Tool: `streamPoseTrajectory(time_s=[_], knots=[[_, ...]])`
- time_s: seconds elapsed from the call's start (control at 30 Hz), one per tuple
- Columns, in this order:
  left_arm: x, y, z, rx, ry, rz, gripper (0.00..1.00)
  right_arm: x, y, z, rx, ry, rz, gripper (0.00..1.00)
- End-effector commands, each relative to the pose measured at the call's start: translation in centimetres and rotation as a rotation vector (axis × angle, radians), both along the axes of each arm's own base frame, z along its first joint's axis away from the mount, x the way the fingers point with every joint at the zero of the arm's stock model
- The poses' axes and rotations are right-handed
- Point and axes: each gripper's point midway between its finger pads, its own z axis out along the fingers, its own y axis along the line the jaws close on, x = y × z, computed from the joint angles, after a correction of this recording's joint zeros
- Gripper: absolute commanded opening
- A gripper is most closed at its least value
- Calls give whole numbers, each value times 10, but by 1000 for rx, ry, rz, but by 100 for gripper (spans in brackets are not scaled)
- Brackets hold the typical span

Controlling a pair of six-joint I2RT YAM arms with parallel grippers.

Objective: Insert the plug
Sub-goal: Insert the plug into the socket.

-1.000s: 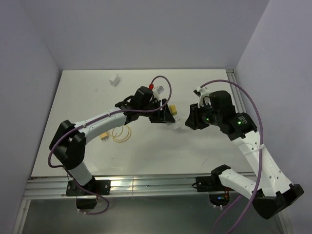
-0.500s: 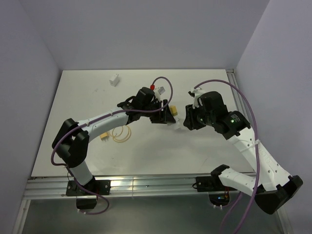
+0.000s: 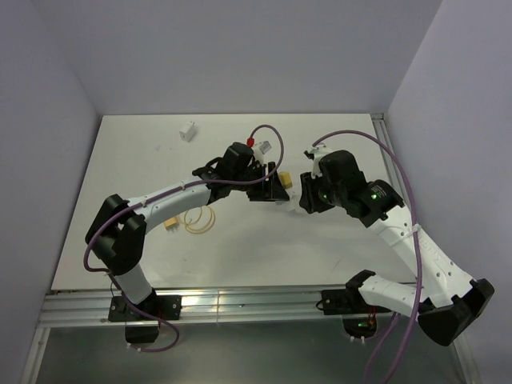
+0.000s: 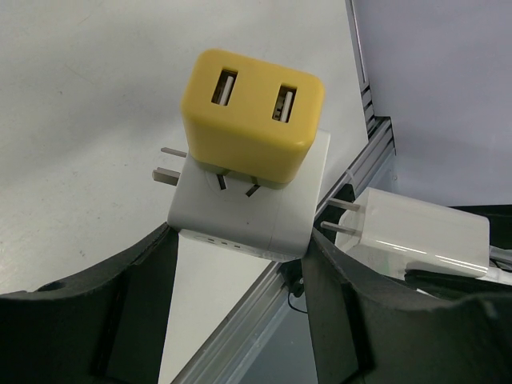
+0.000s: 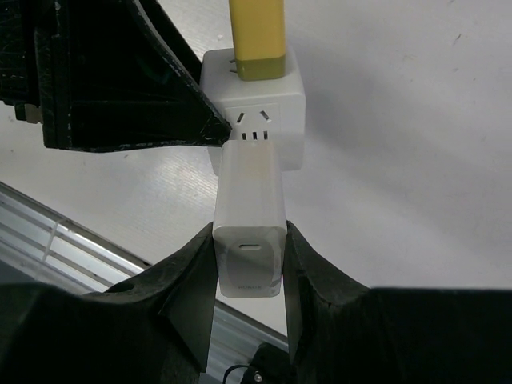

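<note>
My left gripper (image 4: 240, 250) is shut on a white adapter cube (image 4: 240, 212) that carries a yellow USB charger (image 4: 252, 112) on one face. The white plug (image 5: 250, 212) sits in my shut right gripper (image 5: 250, 240), end-on against the cube's (image 5: 264, 120) socket face. In the left wrist view the plug (image 4: 420, 238) shows two bare prongs (image 4: 340, 216) pointing at the cube's side, close to it. From the top view both grippers meet mid-table, left gripper (image 3: 268, 188) and right gripper (image 3: 306, 197) facing each other, with the cube (image 3: 286, 197) between them.
A small white block (image 3: 189, 130) lies at the far left. A red-and-white piece (image 3: 256, 146) sits behind the left wrist. A yellow loop (image 3: 200, 220) and a small yellow connector (image 3: 170, 226) lie under the left arm. An aluminium rail (image 3: 240, 298) runs along the near edge.
My right arm has come down a little, keeping the plug close to the cube held by the left gripper. The left arm has hardly moved.
</note>
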Motion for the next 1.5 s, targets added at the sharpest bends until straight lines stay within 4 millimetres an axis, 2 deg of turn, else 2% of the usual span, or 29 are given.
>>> streamPoseTrajectory(time_s=[0.0, 0.6, 0.7, 0.87, 1.03, 1.13, 1.27, 1.47], knots=[[3, -12, 48, -119, -90, -25, 0, 12, 3, 7, 10, -59, -21, 0], [-5, -12, 70, -186, -138, -51, 0, 19, 7, 3, 12, -53, -38, 0], [-10, -13, 70, -199, -132, -76, 0, 19, 6, -1, -4, -45, -34, 0], [-27, -14, 87, -301, -170, -165, 0, 20, 4, 2, -15, -63, -22, 0], [-38, -11, 109, -374, -220, -205, 0, 17, 6, -9, -18, -34, -4, 0], [-41, -16, 113, -389, -206, -241, 0, 15, 12, -14, -9, -9, 12, 0], [-47, -25, 104, -431, -130, -270, 0, 16, 15, -18, -21, 2, -6, 0], [-47, -27, 114, -456, -111, -259, 0, 20, 12, -27, -64, -33, -47, 0]])
